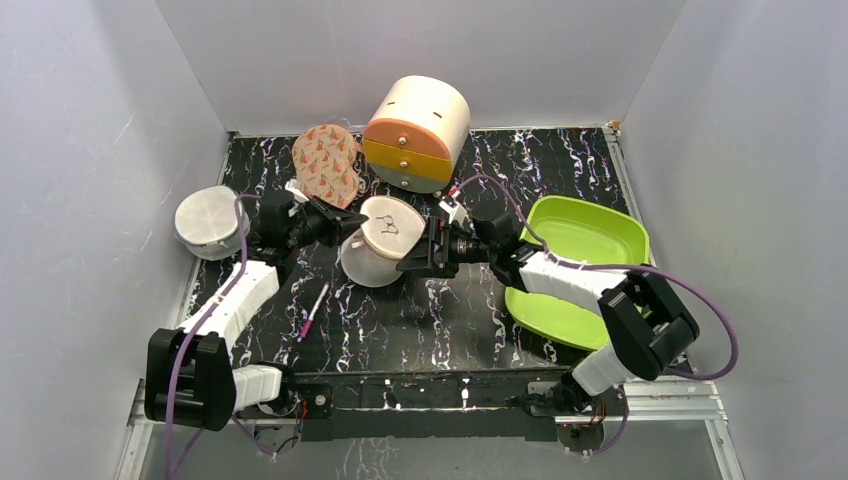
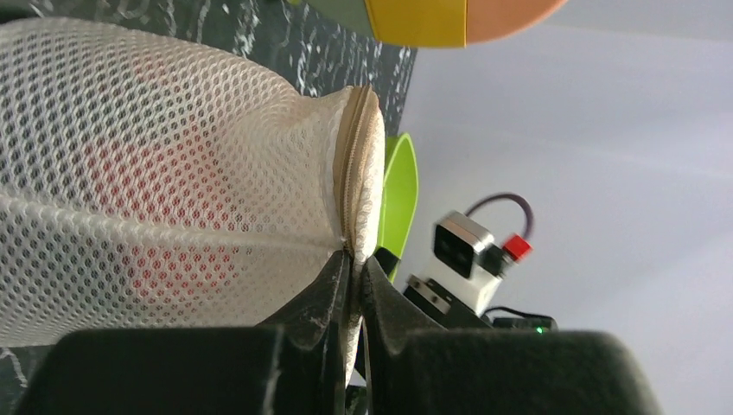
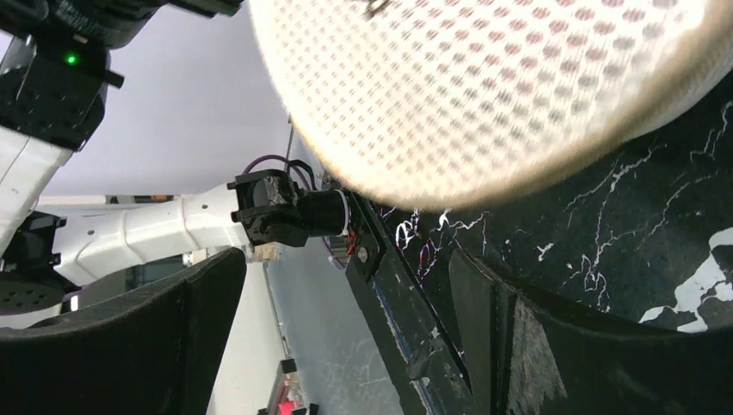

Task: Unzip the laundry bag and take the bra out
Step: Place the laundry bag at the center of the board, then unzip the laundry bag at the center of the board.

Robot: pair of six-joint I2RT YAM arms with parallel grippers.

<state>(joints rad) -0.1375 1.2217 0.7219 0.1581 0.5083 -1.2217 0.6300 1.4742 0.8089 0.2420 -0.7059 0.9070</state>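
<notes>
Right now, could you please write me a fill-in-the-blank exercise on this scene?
The left gripper is shut on the ____ rim of the round, pale pinkish-white mesh laundry bag.
The fabric bra inside it shows ____ through the mesh.
The jaws of the right gripper stand ____.
The bright green plastic tray lies under the ____ arm.
Missing: zip; red; open; right.

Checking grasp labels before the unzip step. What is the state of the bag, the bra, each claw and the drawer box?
laundry bag: zip closed along the stretch that shows
bra: inside the bag, red showing through the mesh
left claw: shut on the laundry bag's zip rim
right claw: open beside the bag, holding nothing
drawer box: both drawers pushed in
</notes>
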